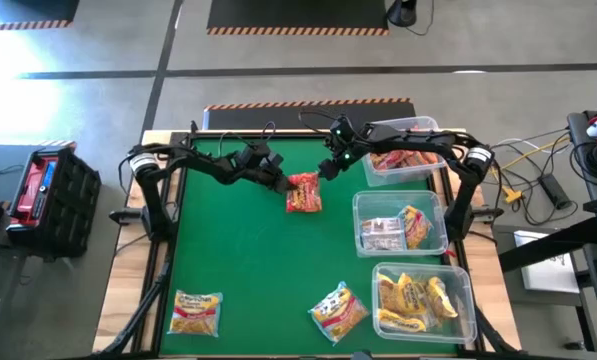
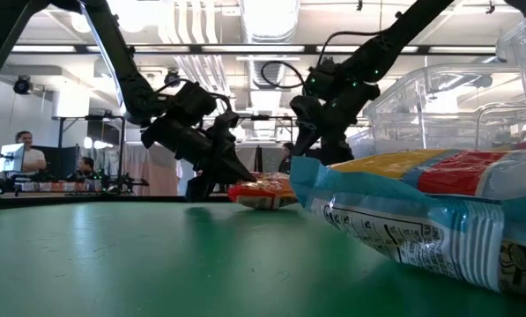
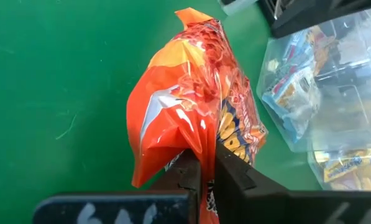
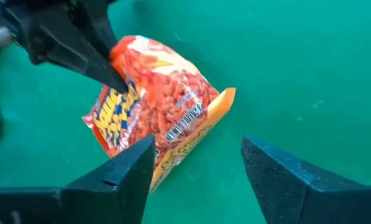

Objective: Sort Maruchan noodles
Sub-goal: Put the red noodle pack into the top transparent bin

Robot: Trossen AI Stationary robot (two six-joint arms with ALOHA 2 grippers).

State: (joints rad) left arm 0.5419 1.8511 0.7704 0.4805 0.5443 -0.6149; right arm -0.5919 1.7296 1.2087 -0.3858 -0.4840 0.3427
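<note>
A red-orange noodle packet [image 1: 304, 192] lies on the green table [image 1: 238, 260], far of its middle; it also shows in the left wrist view [image 3: 191, 106] and the right wrist view [image 4: 154, 118]. My left gripper [image 1: 281, 183] is shut on its left end. My right gripper [image 1: 330, 168] hangs open just above and to the far right of the packet, its fingers [image 4: 129, 168] clear of it. Two more packets lie near the front edge: a yellow-orange one [image 1: 196, 312] and a blue-white-red one [image 1: 338, 310]. My left gripper pinches the packet's crinkled end [image 3: 201, 155] between its two fingers, which slant down from the table's far left. The plastic bunches up at the pinch. The packet's underside [image 2: 263, 201] rests on the table.
Three clear bins stand along the right edge: the far one [image 1: 433, 128] with red packets, the middle one [image 1: 363, 205] with blue-white packets, the near one [image 1: 463, 285] with yellow packets. The blue-white-red packet [image 2: 421, 211] fills the low view's right foreground.
</note>
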